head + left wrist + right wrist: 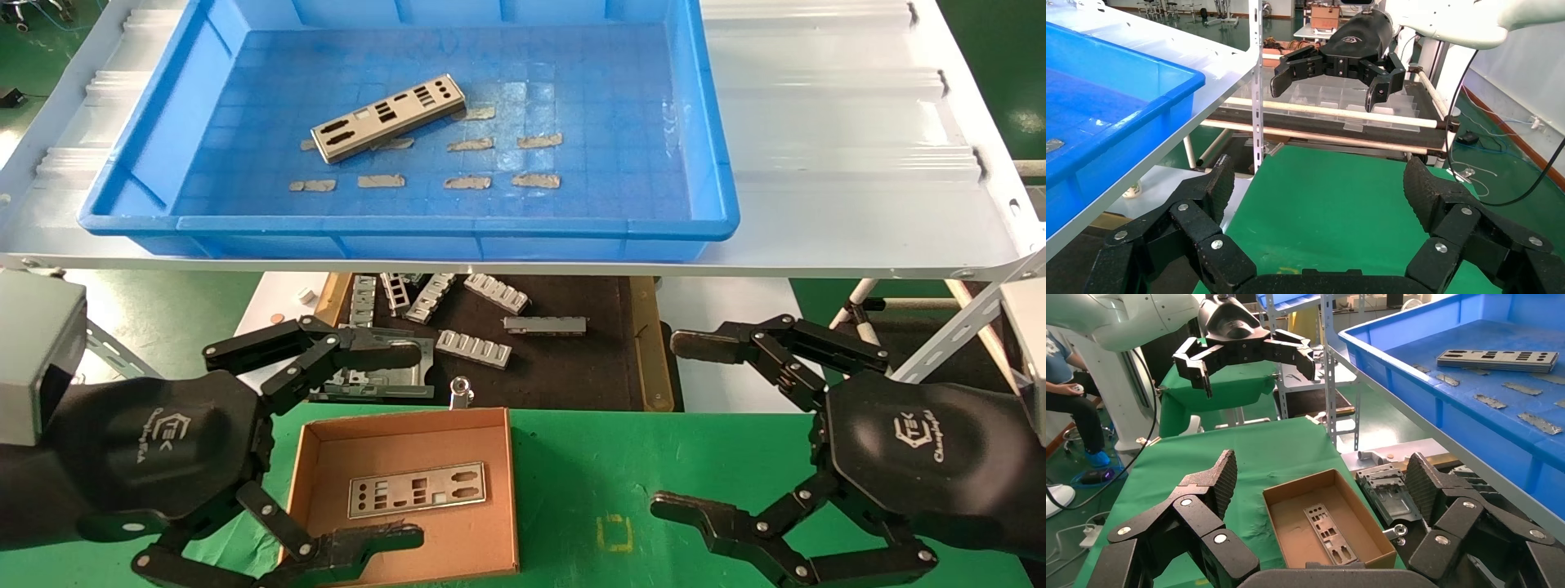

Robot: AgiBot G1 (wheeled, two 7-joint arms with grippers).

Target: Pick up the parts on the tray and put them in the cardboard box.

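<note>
One silver-grey part lies at an angle on the floor of the blue tray, up on the white shelf; the right wrist view shows that part and the tray too. Another part lies flat in the cardboard box on the green mat; in the right wrist view it rests on the box floor. My left gripper hangs open over the box, holding nothing. My right gripper is open and empty, to the right of the box over the mat.
A black wood-edged tray holding ribbed grey brackets sits beyond the box, under the shelf. Tan tape scraps dot the blue tray's floor. The white shelf overhangs above, with its slotted post near my left gripper.
</note>
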